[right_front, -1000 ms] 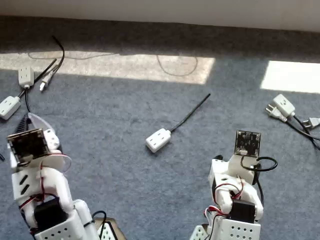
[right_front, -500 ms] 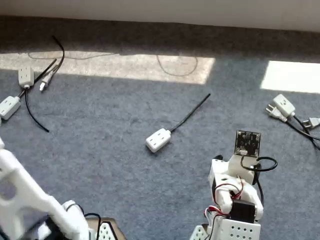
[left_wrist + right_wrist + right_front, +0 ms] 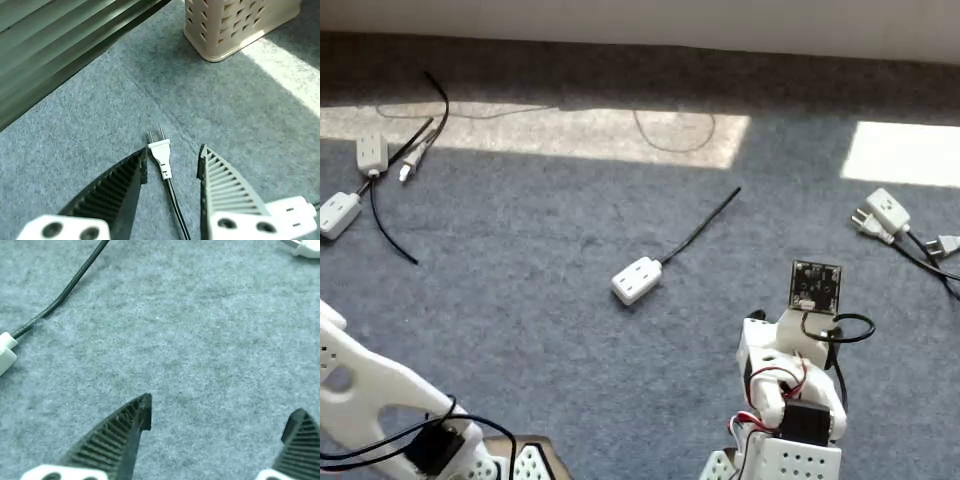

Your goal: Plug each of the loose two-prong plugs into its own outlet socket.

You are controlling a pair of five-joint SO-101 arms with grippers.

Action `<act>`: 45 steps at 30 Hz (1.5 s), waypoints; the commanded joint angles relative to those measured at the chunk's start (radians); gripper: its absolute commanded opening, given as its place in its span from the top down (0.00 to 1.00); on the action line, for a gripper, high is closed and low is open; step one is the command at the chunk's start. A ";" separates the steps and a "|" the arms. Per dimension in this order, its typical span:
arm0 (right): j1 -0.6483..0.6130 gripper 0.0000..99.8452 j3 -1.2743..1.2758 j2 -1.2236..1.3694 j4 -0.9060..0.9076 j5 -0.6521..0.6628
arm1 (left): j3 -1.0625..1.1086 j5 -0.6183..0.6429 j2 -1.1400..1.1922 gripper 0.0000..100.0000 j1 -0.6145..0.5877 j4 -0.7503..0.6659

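— Grey carpet (image 3: pixel 570 230) served as the worktop, with a sunlit band along its far side. Where did the sockets lie?

— One outlet socket (image 3: pixel 637 280) lay about mid-carpet, and its black cord (image 3: pixel 700 228) ran off far and to the right. A second socket (image 3: pixel 372 152) and a third socket (image 3: pixel 338 213) sat at the far left, with a loose plug (image 3: pixel 408 170) just beside them. A fourth socket (image 3: pixel 887 208) lay near the right edge.

— And the left pincer?

— The left pincer (image 3: pixel 173 157) was spread, well above the carpet. A white two-prong plug (image 3: pixel 161 152) lay flat between its fingers, prongs pointing away from the arm and body just beside the dark finger. A beige perforated basket (image 3: pixel 240 25) stood well beyond it.

— The right one?

— The right pincer (image 3: pixel 222 417) was spread wide too, gripping nothing, over bare carpet. The black cord crossed the carpet ahead of it.
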 commanded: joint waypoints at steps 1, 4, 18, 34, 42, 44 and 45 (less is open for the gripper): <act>-0.013 0.60 0.148 -0.004 -0.008 0.008 | -0.297 -0.005 0.205 0.82 -0.018 -0.002; -0.013 0.60 0.148 -0.004 -0.008 0.008 | -0.420 -0.003 0.357 0.82 -0.027 -0.002; -0.013 0.60 0.148 -0.004 -0.008 0.008 | -0.421 0.002 0.619 0.83 -0.064 -0.287; -0.013 0.60 0.148 -0.004 -0.008 0.008 | -0.424 0.000 0.739 0.83 -0.021 -0.316; -0.013 0.60 0.148 -0.005 -0.010 0.008 | -0.426 0.000 0.736 0.98 -0.015 -0.308; -0.013 0.60 0.148 -0.005 -0.012 0.008 | -0.427 0.000 0.734 0.99 -0.015 -0.307; -0.013 0.60 0.148 -0.005 -0.013 0.008 | -0.432 0.000 0.733 0.99 -0.015 -0.304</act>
